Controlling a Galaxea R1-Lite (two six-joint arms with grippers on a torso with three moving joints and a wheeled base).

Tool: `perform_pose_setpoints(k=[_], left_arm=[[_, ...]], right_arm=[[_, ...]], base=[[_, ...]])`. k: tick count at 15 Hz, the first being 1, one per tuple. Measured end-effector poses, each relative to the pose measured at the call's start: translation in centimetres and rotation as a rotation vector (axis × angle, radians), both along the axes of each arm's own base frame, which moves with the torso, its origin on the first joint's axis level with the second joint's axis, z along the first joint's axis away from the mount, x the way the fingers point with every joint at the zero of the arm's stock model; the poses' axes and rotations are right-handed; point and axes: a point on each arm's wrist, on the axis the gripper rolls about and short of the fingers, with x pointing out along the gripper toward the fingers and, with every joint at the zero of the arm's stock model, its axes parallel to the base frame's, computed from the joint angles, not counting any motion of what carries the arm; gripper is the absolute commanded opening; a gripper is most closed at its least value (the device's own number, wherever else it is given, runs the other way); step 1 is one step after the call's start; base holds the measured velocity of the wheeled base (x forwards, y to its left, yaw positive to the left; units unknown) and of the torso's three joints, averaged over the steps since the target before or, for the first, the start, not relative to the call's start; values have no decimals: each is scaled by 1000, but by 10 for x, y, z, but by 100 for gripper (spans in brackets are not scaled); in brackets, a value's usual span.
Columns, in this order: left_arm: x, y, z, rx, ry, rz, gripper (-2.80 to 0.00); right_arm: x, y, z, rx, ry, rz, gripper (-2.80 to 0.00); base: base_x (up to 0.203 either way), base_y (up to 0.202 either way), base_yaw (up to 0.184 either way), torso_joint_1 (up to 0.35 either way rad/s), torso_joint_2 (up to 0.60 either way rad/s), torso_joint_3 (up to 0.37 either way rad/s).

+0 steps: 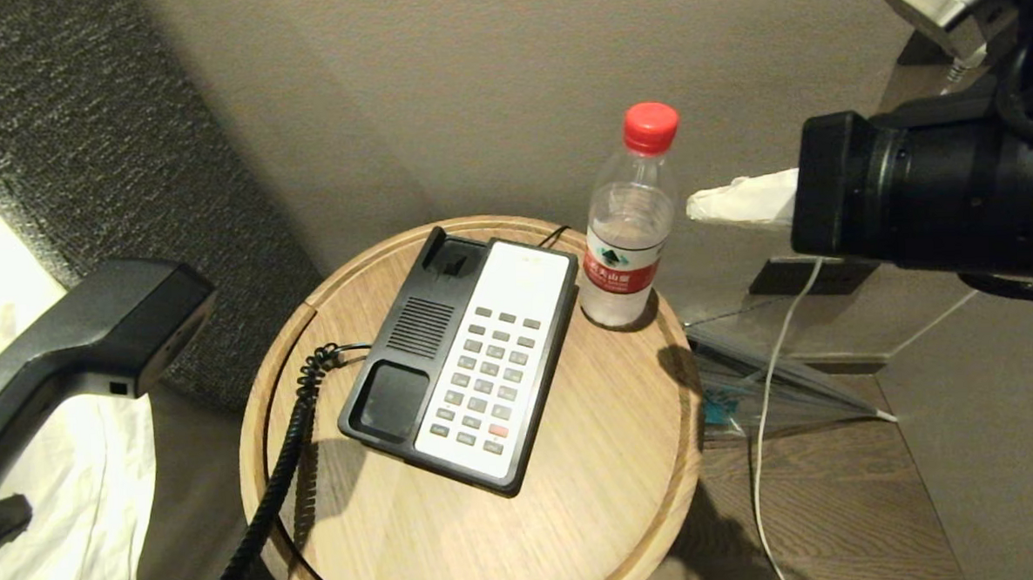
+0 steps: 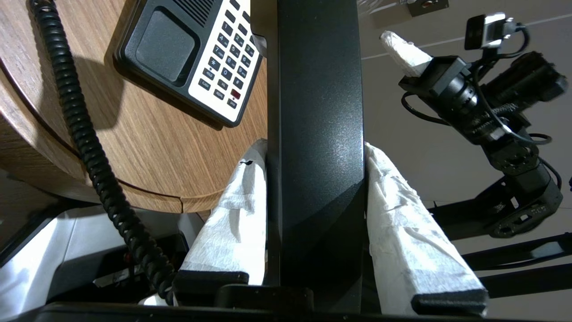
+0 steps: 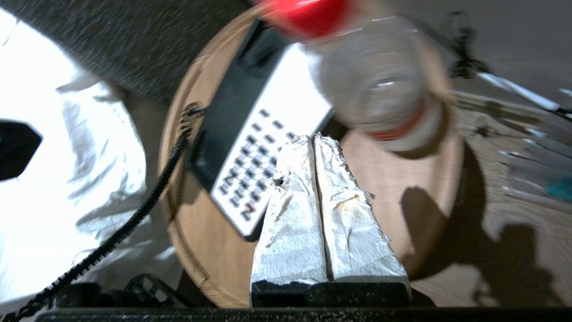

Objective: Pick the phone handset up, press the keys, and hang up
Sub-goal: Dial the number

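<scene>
Blocky black plastic phone handset (image 2: 317, 134) between tape-wrapped left pincer (image 2: 315, 156) fingers

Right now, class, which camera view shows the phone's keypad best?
The head view: the whole keypad faces the camera, sharp and unobstructed. The left wrist view shows part of it beside the handset; the right wrist view shows it blurred, partly behind the right pincer.

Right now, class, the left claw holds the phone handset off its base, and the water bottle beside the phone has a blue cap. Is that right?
Not quite. The cap is red, not blue, as the head view shows. The rest stands: the left claw holds the phone handset off the phone base, with the water bottle beside it.
</scene>
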Motion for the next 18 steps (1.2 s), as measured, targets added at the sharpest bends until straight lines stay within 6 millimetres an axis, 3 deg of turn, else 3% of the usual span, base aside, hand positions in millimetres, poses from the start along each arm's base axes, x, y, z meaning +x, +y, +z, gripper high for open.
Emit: perform_pose_setpoints(k=[7, 18], left_arm=[[1, 0, -3, -3, -5, 0, -280], [4, -3, -13, 10, 12, -1, -280]], right_arm=[[-6, 55, -23, -95, 26, 66, -280], [17, 91, -64, -232, 68, 43, -280]], base=[[0, 0, 0, 0, 0, 0], [0, 0, 0, 0, 0, 0]])
